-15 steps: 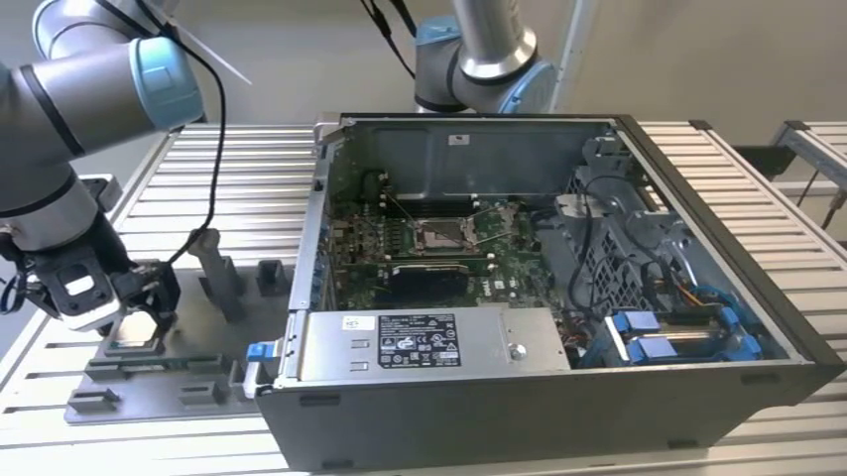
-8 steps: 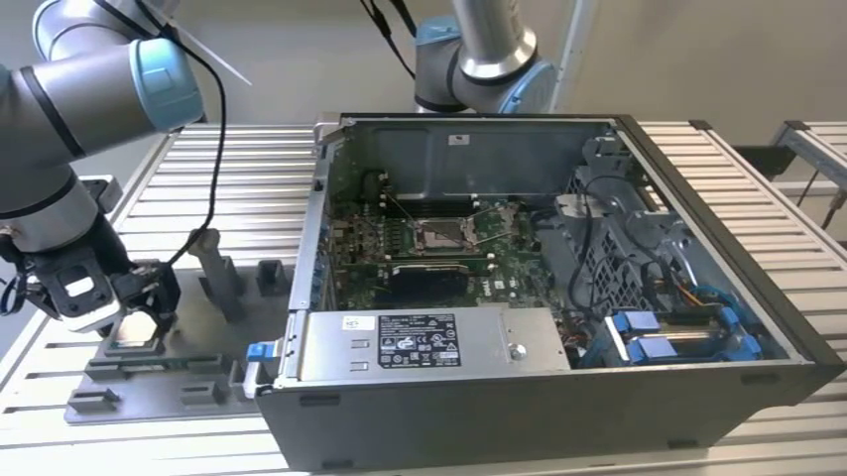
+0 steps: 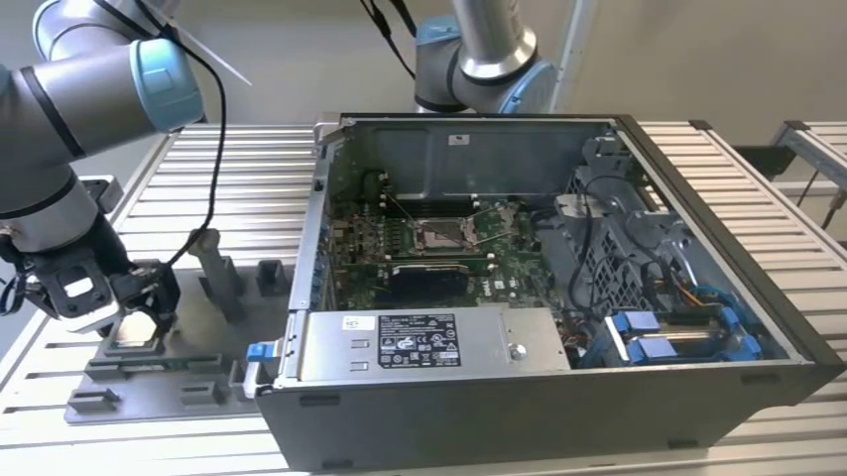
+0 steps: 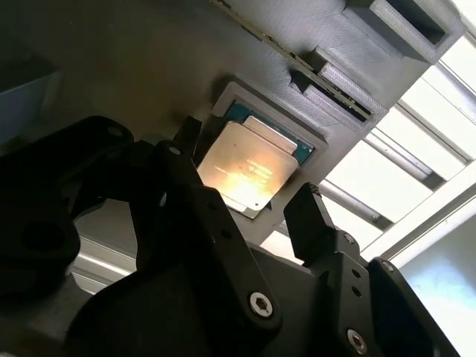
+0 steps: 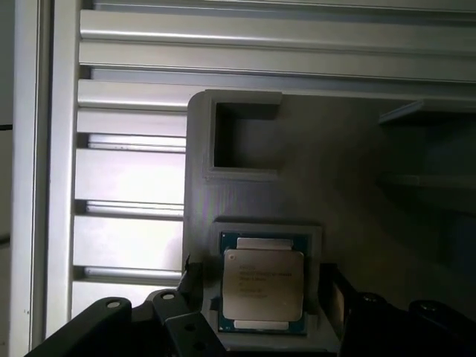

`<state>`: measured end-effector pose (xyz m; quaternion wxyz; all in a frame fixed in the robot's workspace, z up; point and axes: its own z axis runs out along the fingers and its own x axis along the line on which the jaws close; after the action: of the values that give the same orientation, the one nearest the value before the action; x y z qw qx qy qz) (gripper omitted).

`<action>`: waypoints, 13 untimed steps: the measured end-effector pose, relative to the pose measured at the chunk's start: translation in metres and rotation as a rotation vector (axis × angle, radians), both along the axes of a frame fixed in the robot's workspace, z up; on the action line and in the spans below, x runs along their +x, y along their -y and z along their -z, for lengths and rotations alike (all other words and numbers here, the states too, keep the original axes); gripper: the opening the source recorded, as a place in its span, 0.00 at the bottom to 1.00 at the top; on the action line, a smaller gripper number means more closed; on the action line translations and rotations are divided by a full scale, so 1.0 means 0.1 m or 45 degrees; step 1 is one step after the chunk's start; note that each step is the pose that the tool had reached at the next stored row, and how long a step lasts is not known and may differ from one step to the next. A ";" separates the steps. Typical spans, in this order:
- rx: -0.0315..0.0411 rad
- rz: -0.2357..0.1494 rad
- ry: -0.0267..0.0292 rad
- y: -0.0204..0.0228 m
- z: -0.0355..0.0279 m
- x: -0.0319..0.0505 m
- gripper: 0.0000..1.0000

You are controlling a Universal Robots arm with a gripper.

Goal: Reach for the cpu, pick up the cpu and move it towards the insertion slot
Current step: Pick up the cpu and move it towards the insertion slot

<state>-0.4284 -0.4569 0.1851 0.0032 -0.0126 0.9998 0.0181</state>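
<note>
I am hovering my hand (image 3: 133, 312) low over the grey fixture (image 5: 253, 149) that is sitting on the slatted surface (image 3: 238, 178). The cpu (image 4: 249, 167) is lying flat in a shallow square pocket of that fixture, silvery face up, directly beneath my hand and centred in the gap between my fingers (image 4: 309, 212).

I am holding the hand spread. In both wrist views one finger is standing just beside each of two opposite edges of the chip, with the pocket's raised rim between finger and chip on both sides. Nothing is being pinched yet. I cannot tell whether the tips are already touching the fixture.

The chip is nearly square, and in the first wrist view its edges are running in line with my finger faces. I judge the grasp to be squared up, not skewed.

The insertion slot (image 3: 437, 233) is lying well apart from my hand, toward the exterior view's right. It is down inside the open computer case (image 3: 556, 407), on the green board, with the case wall standing between it and me.
</note>
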 end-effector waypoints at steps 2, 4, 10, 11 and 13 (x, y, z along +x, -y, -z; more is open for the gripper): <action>0.0000 0.001 -0.0009 0.001 0.000 0.003 1.00; 0.0000 0.002 -0.0010 0.002 0.000 0.011 1.00; 0.0000 0.002 -0.0010 0.002 0.000 0.016 1.00; 0.0000 0.002 -0.0010 0.002 0.000 0.016 1.00; 0.0000 0.002 -0.0010 0.002 0.000 0.016 1.00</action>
<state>-0.4268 -0.4571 0.1852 0.0028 -0.0120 0.9998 0.0180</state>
